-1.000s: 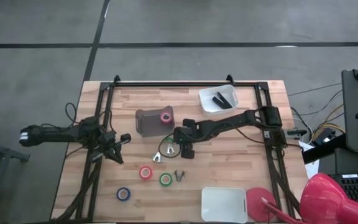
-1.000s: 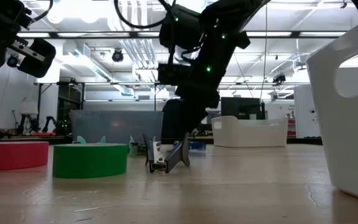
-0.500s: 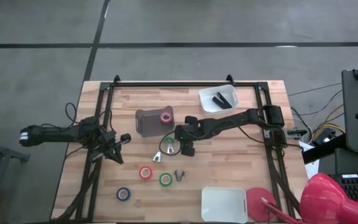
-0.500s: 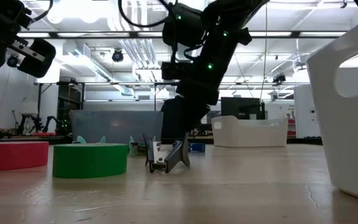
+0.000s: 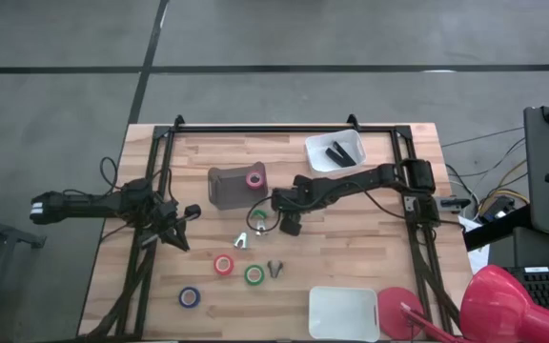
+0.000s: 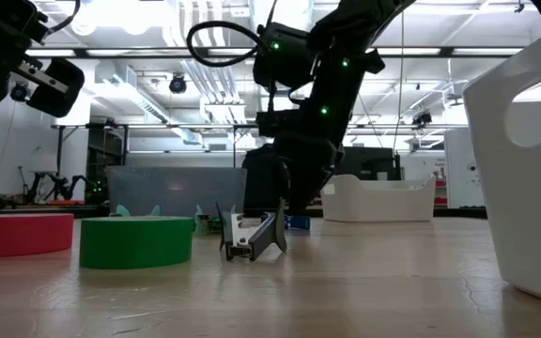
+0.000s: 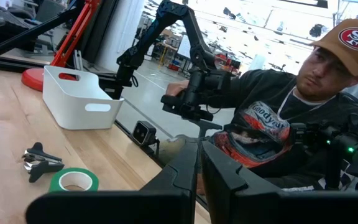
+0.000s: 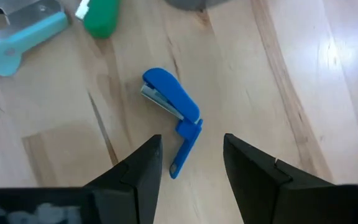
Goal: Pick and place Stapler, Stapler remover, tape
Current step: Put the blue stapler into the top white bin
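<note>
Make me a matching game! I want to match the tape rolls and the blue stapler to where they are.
Things:
1. pink ring-shaped tape roll
2. green ring-shaped tape roll
3. blue ring-shaped tape roll
4. blue plastic stapler

Places or states:
A. right beside the small dark staple remover
B. swung open, lying on bare wood
C. at the end of the grey box
D. the roll farthest from the grey box

Pairs: 1-C, 2-A, 3-D, 4-B
</note>
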Motion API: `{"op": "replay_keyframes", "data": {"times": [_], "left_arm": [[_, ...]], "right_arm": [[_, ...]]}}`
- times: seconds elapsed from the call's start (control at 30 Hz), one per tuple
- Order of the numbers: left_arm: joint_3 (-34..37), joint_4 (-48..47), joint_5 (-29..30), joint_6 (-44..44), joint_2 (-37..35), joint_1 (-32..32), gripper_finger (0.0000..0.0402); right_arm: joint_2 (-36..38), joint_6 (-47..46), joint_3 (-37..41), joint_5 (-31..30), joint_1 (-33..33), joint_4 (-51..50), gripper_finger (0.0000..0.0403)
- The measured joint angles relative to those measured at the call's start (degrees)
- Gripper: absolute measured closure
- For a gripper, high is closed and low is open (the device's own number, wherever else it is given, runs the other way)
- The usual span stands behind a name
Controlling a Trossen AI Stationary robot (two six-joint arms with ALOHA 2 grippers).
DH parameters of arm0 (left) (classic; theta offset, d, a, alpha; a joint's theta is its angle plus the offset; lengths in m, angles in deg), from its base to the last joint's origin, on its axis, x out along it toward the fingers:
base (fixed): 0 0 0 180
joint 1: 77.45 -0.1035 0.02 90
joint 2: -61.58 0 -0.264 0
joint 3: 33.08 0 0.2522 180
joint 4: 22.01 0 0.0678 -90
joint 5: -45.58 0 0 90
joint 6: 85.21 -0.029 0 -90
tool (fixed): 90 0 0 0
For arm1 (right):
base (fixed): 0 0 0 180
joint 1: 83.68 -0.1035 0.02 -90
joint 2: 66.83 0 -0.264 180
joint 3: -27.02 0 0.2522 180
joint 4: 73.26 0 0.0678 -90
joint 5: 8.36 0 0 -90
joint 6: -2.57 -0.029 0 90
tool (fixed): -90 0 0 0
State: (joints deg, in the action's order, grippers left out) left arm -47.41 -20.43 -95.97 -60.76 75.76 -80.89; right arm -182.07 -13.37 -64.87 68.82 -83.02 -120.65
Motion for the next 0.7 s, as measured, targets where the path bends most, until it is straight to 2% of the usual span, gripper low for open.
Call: {"op": "replay_keyframes", "data": {"times": [0.33,0.7], "left_arm": [[-0.01,0.0,0.0,0.0,0.01,-0.01,0.0378],[-0.01,0.0,0.0,0.0,0.0,0.0,0.0378]], "right_arm": [[-0.02,-1.67,2.84,1.29,0.68,1.96,0.0285],[-0.02,-1.09,3.18,2.58,1.11,3.1,0.0378]]}}
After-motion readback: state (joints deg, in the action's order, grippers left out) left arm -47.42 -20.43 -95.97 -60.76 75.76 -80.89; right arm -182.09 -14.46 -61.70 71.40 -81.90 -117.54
